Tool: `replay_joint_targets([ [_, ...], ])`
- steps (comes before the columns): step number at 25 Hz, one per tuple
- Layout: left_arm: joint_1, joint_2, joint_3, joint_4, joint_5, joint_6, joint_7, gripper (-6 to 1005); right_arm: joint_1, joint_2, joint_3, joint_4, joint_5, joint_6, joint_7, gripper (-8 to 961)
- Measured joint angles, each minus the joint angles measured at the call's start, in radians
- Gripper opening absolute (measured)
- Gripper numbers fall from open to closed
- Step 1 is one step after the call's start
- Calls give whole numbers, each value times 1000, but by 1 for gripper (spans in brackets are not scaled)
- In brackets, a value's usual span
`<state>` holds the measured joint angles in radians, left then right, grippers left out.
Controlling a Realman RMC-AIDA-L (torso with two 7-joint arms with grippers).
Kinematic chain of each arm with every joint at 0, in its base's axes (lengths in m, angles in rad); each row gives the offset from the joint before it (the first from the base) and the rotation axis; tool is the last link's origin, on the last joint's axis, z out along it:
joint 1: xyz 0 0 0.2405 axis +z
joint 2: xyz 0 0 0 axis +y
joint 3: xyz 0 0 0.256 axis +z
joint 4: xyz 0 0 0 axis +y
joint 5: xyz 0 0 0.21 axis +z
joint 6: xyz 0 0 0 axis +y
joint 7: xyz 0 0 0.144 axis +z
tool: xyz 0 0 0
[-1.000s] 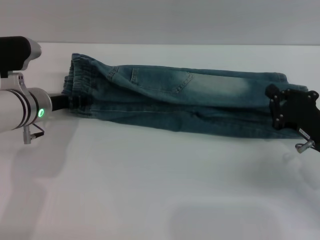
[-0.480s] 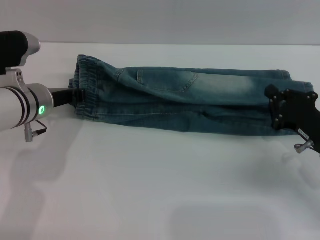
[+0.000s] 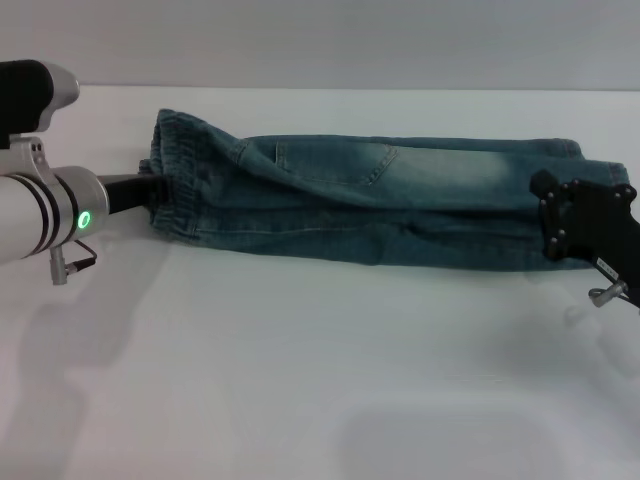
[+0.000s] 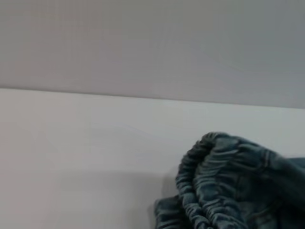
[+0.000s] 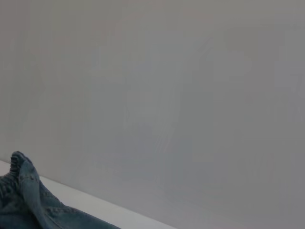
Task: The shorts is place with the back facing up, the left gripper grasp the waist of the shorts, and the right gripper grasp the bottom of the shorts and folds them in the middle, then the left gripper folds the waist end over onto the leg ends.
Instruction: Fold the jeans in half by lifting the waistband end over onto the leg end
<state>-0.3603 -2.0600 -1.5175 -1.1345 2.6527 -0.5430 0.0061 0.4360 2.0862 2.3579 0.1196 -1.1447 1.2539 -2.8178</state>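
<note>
Your shorts point(image 3: 380, 205) lie folded lengthwise on the surface point(image 3: 300, 380). The left gripper point(image 3: 148, 190) meets the waist point(image 3: 175, 185), apparently gripping it. The right gripper point(image 3: 560, 235) covers the leg ends point(image 3: 570, 160); whether its fingers are closed, you cannot tell.

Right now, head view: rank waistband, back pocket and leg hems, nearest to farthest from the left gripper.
1. Waistband, at the left gripper, on the shorts' left end.
2. Back pocket, toward the middle.
3. Leg hems, far right, by the right gripper.

Even, soft lighting; faint shadows on the table point(image 3: 300, 380); wrist views blurry.
</note>
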Motion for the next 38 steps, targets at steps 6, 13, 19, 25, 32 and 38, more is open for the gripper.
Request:
replay_joint_targets([
  [6,69,1,24,-166,-2,-28,0,86,8,0,1,-10,1,-14,1,-2],
  [13,122,3,49,-320,-5,-54,0,87,30,0,13,-32,32,-46,5,-1],
  [19,155,3,86,-488,-5,-100,6,84,59,0,29,-44,39,-76,18,-1],
  [25,175,3,131,-631,-5,-123,10,82,110,0,42,-74,39,-116,35,-2],
  [32,165,3,176,-749,-5,-144,11,80,191,1,43,-107,39,-205,68,-2],
  [38,156,0,201,-803,-5,-154,11,79,247,2,22,-115,34,-227,180,-1],
])
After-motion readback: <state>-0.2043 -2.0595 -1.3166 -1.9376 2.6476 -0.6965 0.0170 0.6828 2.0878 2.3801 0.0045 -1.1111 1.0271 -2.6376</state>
